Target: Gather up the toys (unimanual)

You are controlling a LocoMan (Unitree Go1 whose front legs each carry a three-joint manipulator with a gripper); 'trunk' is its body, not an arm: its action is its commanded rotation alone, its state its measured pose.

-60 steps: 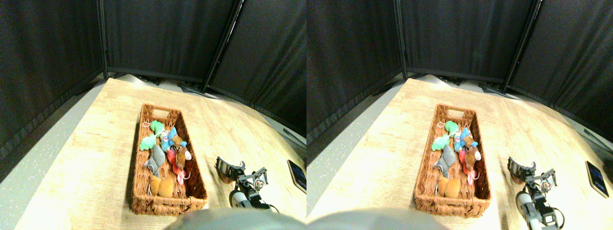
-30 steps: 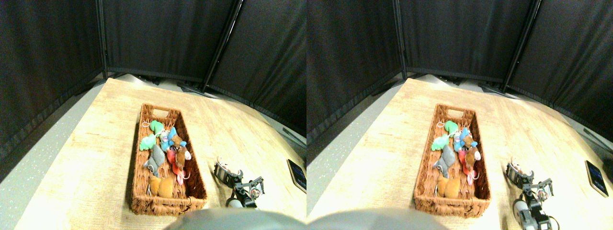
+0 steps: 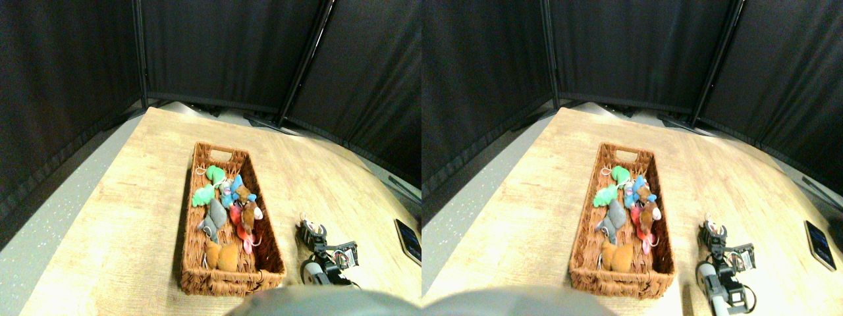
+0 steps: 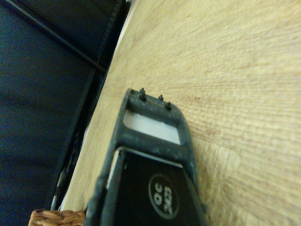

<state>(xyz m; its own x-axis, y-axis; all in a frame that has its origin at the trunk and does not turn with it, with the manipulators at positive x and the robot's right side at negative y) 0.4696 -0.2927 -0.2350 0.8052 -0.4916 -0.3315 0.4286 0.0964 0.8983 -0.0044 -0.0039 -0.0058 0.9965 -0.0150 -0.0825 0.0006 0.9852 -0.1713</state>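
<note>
While the toys (image 3: 227, 207) lie heaped inside the wicker basket (image 3: 197, 263) at 9 o'clock of the right gripper (image 3: 313, 232), the right manipulator (image 3: 323, 266) reaches low over the wooden table (image 3: 132, 197), clear of the basket. Jaw opening cannot be determined; a small pale part of the jaw itself shows at the tip, no item visible in the grip. A dark phone (image 3: 408, 240) lies at 3 o'clock.

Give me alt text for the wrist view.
A dark gripper jaw lies close over a pale wooden table, seen sideways. Black curtains border the table's edge, and a corner of a wicker basket peeks in beside the jaw.
</note>
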